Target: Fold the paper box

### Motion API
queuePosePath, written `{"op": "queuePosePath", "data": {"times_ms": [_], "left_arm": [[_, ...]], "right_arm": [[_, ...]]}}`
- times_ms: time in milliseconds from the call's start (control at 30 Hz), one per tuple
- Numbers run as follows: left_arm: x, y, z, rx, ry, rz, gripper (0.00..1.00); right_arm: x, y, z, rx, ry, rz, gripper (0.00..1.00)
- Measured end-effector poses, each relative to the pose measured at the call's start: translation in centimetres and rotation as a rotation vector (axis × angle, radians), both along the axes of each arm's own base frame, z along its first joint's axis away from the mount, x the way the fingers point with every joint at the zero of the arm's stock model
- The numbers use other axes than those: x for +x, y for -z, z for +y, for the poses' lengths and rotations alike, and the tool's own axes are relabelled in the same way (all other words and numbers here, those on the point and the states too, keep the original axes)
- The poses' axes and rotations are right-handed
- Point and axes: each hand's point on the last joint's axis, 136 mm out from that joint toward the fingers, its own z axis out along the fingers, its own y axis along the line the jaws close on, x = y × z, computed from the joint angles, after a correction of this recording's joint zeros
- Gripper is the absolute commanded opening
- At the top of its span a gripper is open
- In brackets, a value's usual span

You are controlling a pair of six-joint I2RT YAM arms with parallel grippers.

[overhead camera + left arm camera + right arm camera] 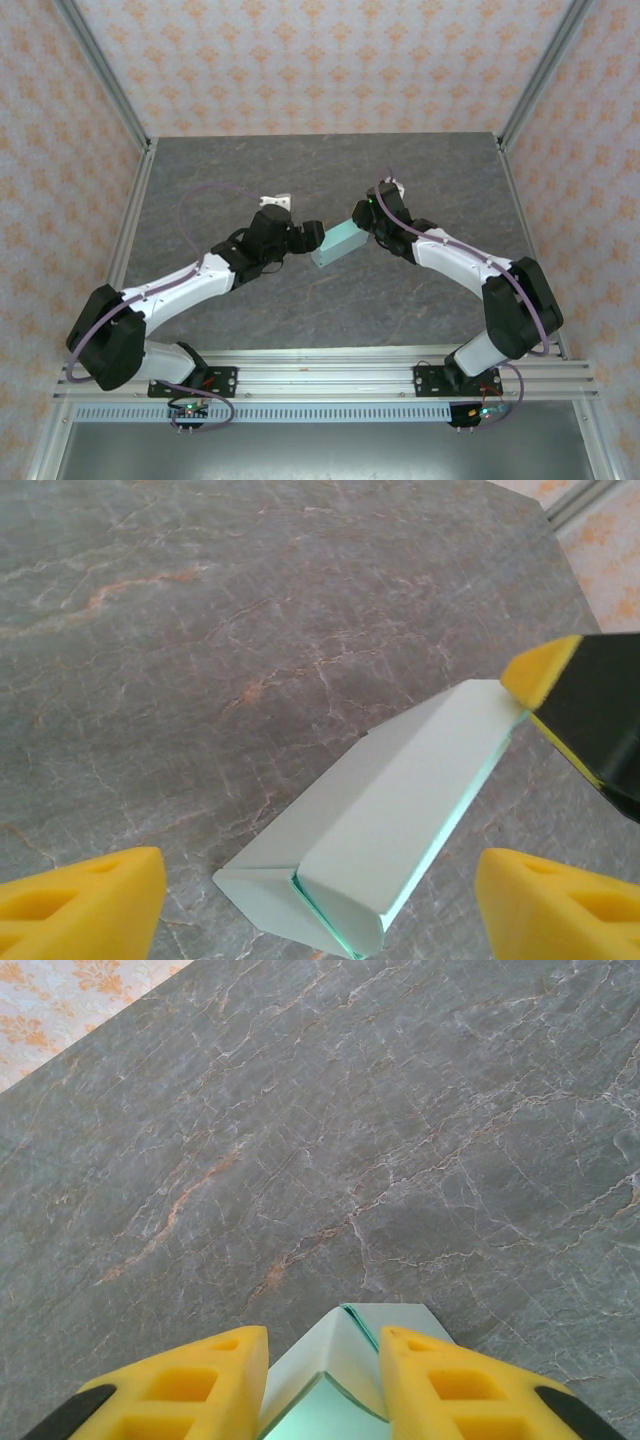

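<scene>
At the middle of the table [300, 170], my right gripper [325, 1345] pinches one end of the paper box [337, 244]; my left gripper [320, 865] hangs wide open, the box's other end between its fingers [90, 900].

No text, label, brand, number or sign can be read anywhere.

I read the paper box [400, 810] as thin mint card, smooth and matt, with crisp creases and a brighter green cut edge. The worktop [200, 630] looks like grey stone-pattern laminate, matt, veined with pale and rusty lines. My right fingers [455, 1390] are yellow moulded plastic, dull, with hollow pockets. The arm shells [190, 285] are white and black plastic with a slight sheen; the frame rails [330, 375] are pale brushed metal.
</scene>
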Motion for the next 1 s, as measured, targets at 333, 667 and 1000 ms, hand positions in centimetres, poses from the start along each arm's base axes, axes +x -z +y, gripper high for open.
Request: {"op": "queuePosePath", "data": {"times_ms": [333, 667, 1000], "left_arm": [[0.2, 2.7, -0.6, -0.041, -0.02, 0.101, 0.61], [0.3, 3.0, -1.4, -0.053, -0.025, 0.092, 0.59], [0.0, 3.2, -2.1, 0.029, -0.036, 0.02, 0.59]], "right_arm": [[0.0, 0.0, 0.0, -0.002, 0.002, -0.001, 0.33], [0.0, 0.1, 0.0, -0.003, 0.003, -0.004, 0.32], [0.0, 0.1, -0.2, -0.016, 0.006, -0.008, 0.31]]}}
